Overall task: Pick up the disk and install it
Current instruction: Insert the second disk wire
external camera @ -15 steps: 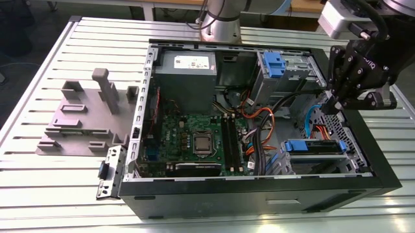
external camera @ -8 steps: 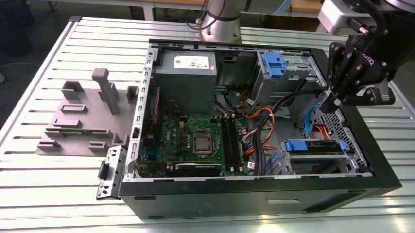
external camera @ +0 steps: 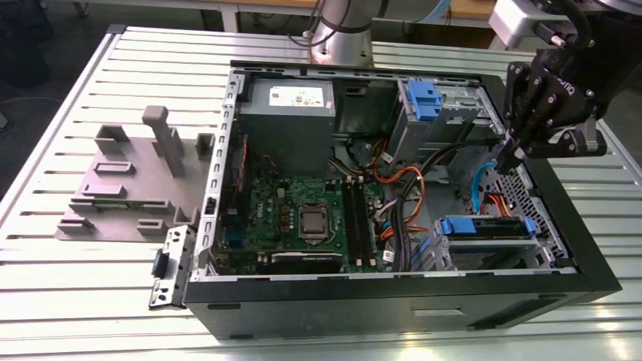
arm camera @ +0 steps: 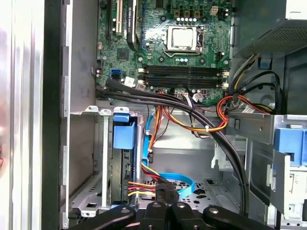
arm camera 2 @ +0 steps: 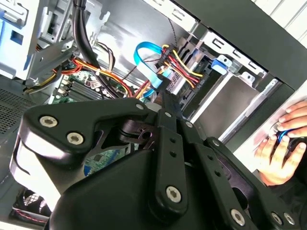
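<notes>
The disk [external camera: 486, 228] sits inside the lower drive cage of the open computer case [external camera: 401, 301], at the exterior view's right. Its blue carrier bracket [arm camera: 123, 136] faces outward, and in the second wrist view the disk's blue end [arm camera 2: 218, 64] shows beyond orange and yellow cables. My gripper [external camera: 512, 156] hangs over the case's right side, just above and behind the cage. Its fingertips [arm camera: 166, 209] are pressed together with nothing between them. A blue flat cable [arm camera: 178, 182] curls right below them.
A grey plastic holder [external camera: 131, 180] with upright posts stands on the slatted table left of the case. A second blue bracket [external camera: 425, 101] sits in the upper bay. Cable bundles [external camera: 401, 188] cross the motherboard [external camera: 301, 218]. A person's hand [arm camera 2: 283, 141] rests outside the case wall.
</notes>
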`<act>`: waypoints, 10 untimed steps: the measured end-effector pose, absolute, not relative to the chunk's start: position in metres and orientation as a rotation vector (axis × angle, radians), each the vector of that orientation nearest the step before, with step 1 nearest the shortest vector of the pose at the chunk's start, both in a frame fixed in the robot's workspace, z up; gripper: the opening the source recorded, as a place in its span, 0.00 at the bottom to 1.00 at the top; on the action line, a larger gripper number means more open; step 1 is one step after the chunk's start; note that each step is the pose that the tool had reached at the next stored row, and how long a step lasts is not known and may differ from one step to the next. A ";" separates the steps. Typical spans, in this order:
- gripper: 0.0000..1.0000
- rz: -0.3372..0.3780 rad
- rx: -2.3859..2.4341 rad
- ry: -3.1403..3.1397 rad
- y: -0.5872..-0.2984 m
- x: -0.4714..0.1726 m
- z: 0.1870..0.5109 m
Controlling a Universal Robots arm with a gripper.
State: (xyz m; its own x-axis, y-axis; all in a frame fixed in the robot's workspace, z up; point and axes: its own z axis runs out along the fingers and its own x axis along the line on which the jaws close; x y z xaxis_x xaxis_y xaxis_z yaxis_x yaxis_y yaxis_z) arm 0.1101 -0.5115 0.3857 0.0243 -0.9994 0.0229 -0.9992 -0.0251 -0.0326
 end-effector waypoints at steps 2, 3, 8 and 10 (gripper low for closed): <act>0.11 -0.061 -2.243 2.188 -0.510 0.110 0.386; 0.11 -0.061 -2.243 2.188 -0.509 0.110 0.386; 0.17 -0.061 -2.243 2.188 -0.505 0.110 0.386; 0.24 -0.062 -2.243 2.188 -0.503 0.110 0.386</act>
State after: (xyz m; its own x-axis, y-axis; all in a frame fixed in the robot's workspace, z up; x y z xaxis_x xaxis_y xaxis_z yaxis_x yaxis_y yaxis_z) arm 0.1103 -0.5030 0.3856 0.0243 -0.9994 0.0233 -0.9992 -0.0251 -0.0326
